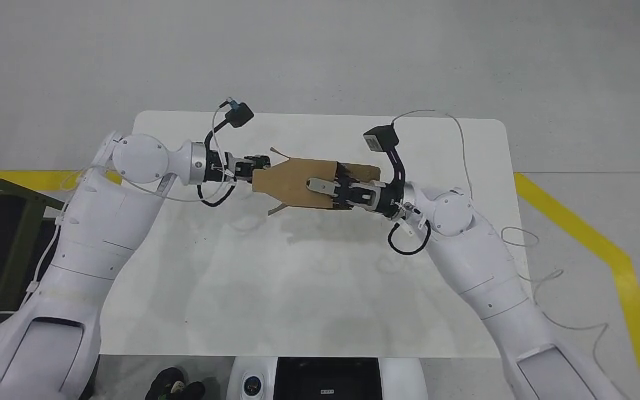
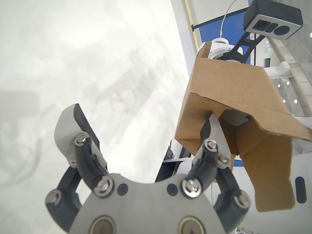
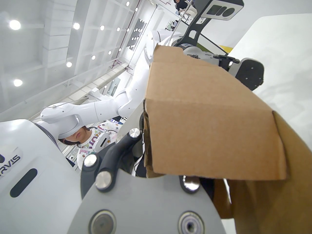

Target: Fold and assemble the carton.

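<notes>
A brown carton (image 1: 290, 180), partly unfolded with loose flaps, hangs above the white table (image 1: 300, 290) between my two arms. My left gripper (image 1: 258, 170) is at the carton's left end. In the left wrist view this gripper (image 2: 143, 115) is open wide: one finger (image 2: 214, 132) is tucked under a flap of the carton (image 2: 231, 86), the other stands free. My right gripper (image 1: 325, 188) holds the other end, with one grey finger lying along the top panel. The carton (image 3: 207, 122) hides the fingertips in the right wrist view.
The table is bare around the carton's shadow (image 1: 300, 235). Yellow floor tape (image 1: 570, 215) runs past the table's right side. A loose white cable (image 1: 455, 130) arcs over the back right corner.
</notes>
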